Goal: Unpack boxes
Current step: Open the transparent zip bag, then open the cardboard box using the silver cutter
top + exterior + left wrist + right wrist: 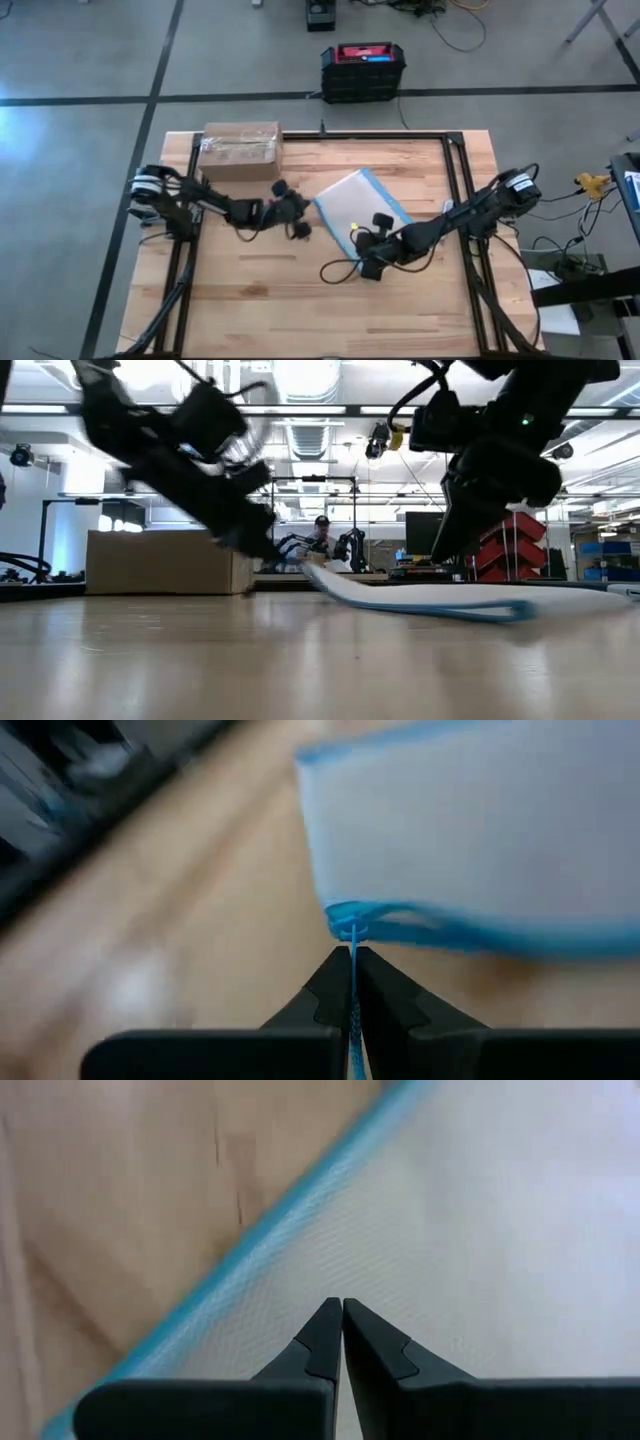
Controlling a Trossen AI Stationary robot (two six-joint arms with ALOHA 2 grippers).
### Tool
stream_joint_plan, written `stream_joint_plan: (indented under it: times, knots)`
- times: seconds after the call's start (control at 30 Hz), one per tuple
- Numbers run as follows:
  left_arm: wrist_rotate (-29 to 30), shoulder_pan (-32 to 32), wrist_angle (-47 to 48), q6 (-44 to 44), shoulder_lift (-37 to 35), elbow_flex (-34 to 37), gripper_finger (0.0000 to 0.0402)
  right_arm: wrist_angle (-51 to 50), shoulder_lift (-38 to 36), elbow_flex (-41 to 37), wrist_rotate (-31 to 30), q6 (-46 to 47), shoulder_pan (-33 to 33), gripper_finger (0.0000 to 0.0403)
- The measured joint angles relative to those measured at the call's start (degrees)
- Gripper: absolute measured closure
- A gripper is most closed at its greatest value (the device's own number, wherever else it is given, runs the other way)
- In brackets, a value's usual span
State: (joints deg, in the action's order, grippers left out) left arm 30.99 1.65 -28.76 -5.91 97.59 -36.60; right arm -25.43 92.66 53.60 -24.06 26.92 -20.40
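While the cardboard box (240,150) sits at the far left corner of the surface (400,300), flaps down and clear tape across its top, I have my left gripper (351,958) pinched shut on the blue edge of the clear pouch (362,207), at the corner nearest the box. That corner is lifted off the wood while the rest of the pouch lies flat near the middle of the surface. My right gripper (342,1312) is closed with nothing between its fingers, its tips over the pouch's pale face close to the blue border; I cannot tell whether they press on it or hover just above.

As I judge it, the unpacking is partly done: the pouch is out and lies apart from the box. Whether anything else is in the box I cannot see, since its top looks closed from above. What seems left is to set the pouch down somewhere clear and then check the box
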Motion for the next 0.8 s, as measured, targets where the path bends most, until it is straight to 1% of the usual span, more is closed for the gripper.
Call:
stream_joint_plan:
  times: [0.07, 0.13, 0.23, 0.3, 0.37, 0.4, 0.47, 0.53, 0.6, 0.7, 0.8]
  knots:
    - [-1.5, 3.6, -3.5, 3.4, 3.2, -3.9, 0.0401, -0.5, -0.4, 0.0, 0.0, 0.5, 0.5, 0.0403]
    - [-6.0, 7.5, -5.2, 6.5, 6.8, -8.6, 0.0401, -1.1, -0.8, -0.1, -1.1, 2.6, 1.3, 0.0403]
    - [-16.5, 12.9, -1.5, 8.4, 11.1, -17.2, 0.0401, -3.1, -2.0, 0.0, -1.4, 5.8, 2.6, 0.0403]
    - [-21.6, 16.0, 2.5, 8.1, 12.8, -23.4, 0.0398, -7.4, -3.2, 0.1, -1.5, 8.6, 3.6, 0.0403]
    - [-25.1, 18.1, 9.5, 8.0, 14.9, -29.6, 0.0387, -12.6, -4.9, 0.4, -2.4, 14.4, 4.7, 0.0403]
    - [-26.8, 19.2, 14.2, 8.2, 15.7, -32.7, 0.0379, -16.9, -5.9, 0.4, -2.7, 18.1, 5.4, 0.0403]
    - [-30.5, 20.8, 26.9, 9.7, 16.1, -38.3, 0.0357, -25.0, -7.6, 0.3, -2.0, 23.6, 7.0, 0.0403]
    - [-31.8, 21.8, 37.5, 12.7, 16.0, -44.0, 0.033, -31.8, -9.3, 0.3, -0.9, 26.6, 8.2, 0.0401]
    - [-31.5, 22.6, 46.3, 15.2, 14.9, -48.2, 0.0299, -36.9, -10.3, 0.2, 0.7, 24.3, 9.8, 0.0392]
    - [-31.5, 22.9, 59.6, 15.5, 14.1, -53.3, 0.0255, -40.1, -11.0, 0.2, 6.0, 17.1, 13.1, 0.0364]
    - [-31.7, 22.1, 69.6, 14.0, 12.0, -54.6, 0.0221, -42.3, -11.1, 0.0, 12.8, 9.4, 16.1, 0.0331]
